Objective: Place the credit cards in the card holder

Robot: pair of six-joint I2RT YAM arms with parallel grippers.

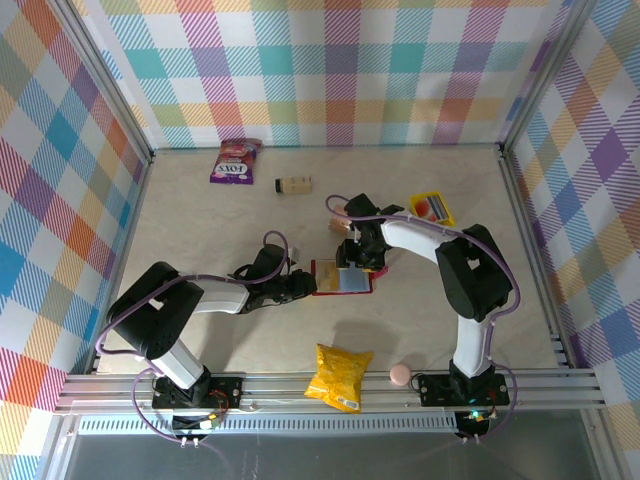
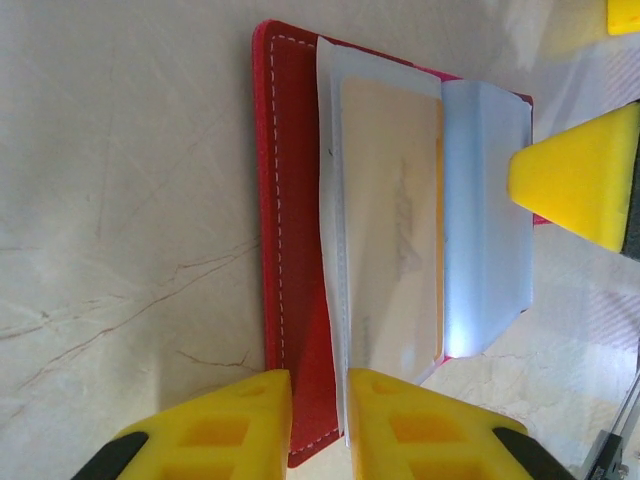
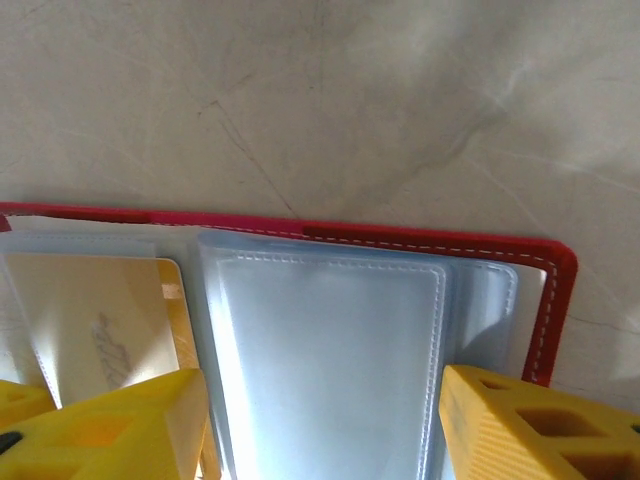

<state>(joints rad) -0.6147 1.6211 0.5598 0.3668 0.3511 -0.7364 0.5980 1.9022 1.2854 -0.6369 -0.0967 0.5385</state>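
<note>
**Card holder open mid-table, a gripper at each end**

The card holder [image 1: 342, 278] lies open and flat near the middle of the table [image 1: 200, 220]. Its red cover is underneath and its clear plastic pockets [image 3: 320, 360] face up. A pale yellow card [image 2: 390, 220] sits inside one pocket, on the half nearer the left arm. The pocket beside it shines with glare.

The left gripper [image 2: 320, 380] lies low at the holder's left edge. Its fingers are drawn close together. The near edge of the holder, both the red cover and the white rim of a pocket, runs into the narrow gap between them, and it looks nipped there.

The right gripper [image 3: 320, 385] hangs over the opposite half. Its fingers stand wide apart, one at each side of the glaring pocket. In the left wrist view, one of them meets the far edge of the pocket stack. I cannot tell whether it presses down.

A red card [image 1: 430, 206] lies in a small yellow tray [image 1: 446, 214] beyond the right arm, well apart from the holder. A purple snack bag [image 1: 235, 160] and a small beige packet [image 1: 294, 184] lie near the far wall. A yellow crisp bag [image 1: 340, 376] and a small pink round thing [image 1: 400, 373] sit at the near edge, between the arm bases.
</note>
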